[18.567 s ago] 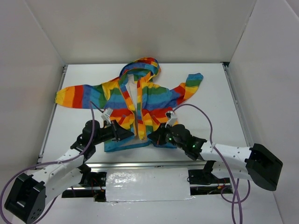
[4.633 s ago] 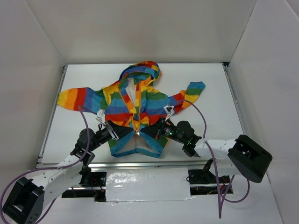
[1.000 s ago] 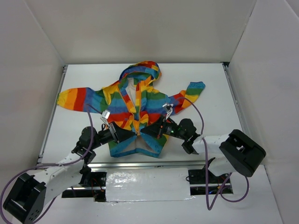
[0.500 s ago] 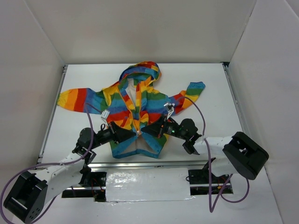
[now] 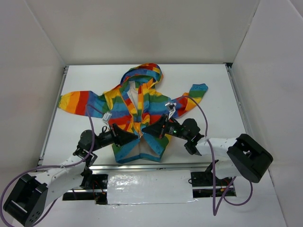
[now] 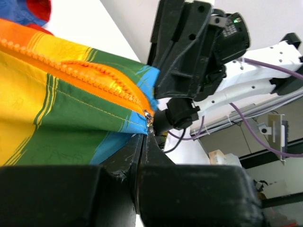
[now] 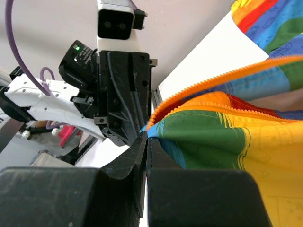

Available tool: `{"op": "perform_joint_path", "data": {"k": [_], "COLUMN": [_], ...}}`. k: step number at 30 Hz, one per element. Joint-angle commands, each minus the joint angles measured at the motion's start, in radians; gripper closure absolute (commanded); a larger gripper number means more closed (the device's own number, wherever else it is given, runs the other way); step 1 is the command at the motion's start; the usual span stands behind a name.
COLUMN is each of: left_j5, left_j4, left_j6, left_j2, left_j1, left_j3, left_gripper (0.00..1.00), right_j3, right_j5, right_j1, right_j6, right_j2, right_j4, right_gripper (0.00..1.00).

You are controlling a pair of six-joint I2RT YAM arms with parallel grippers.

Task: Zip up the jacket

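Observation:
The rainbow-striped jacket [image 5: 158, 100] lies face up on the white table [image 5: 218, 85], hood at the far side, its front open down the orange zipper [image 5: 134, 106]. My left gripper [image 5: 137, 136] is shut on the blue bottom corner of one front panel, right at a small metal zipper piece [image 6: 149, 117]. My right gripper [image 5: 145, 131] is shut on the bottom corner of the other panel [image 7: 227, 137]. The two tips nearly meet above the hem. In the left wrist view my gripper [image 6: 144, 135] faces the right one [image 6: 189, 61]. In the right wrist view my gripper [image 7: 147, 137] faces the left one [image 7: 118, 85].
White walls close in the table on three sides. A metal rail [image 5: 142, 166] and a shiny taped patch [image 5: 149, 187] run along the near edge. Purple cables [image 5: 206, 118] loop over both arms. The sleeves [image 5: 78, 100] spread out left and right.
Long ago the grippers held the hem corners apart; now the corners are drawn together at the middle. Over the last second the tips moved slightly away from me and the hem slid a little toward the near edge.

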Motion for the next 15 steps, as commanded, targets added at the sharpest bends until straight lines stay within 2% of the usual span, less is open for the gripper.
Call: {"op": "perform_joint_path", "data": {"k": [1, 4, 15], "left_j5": [0.038, 0.0, -0.026], "left_j4": [-0.026, -0.064, -0.139], "left_j6": [0.055, 0.067, 0.076], "left_j2": [-0.004, -0.013, -0.108], "left_j1": [-0.019, -0.019, -0.021], "left_j3": [0.001, 0.01, 0.004], "left_gripper": [1.0, 1.0, 1.0], "right_j3": [0.062, 0.057, 0.054], "right_j5": [0.011, 0.011, 0.146], "right_j1": [-0.01, -0.009, 0.007], "right_j6": [-0.009, -0.001, -0.041], "right_j2": [0.006, 0.006, -0.138], "right_j4": [0.075, 0.079, -0.152], "right_gripper": [1.0, 1.0, 1.0]}}
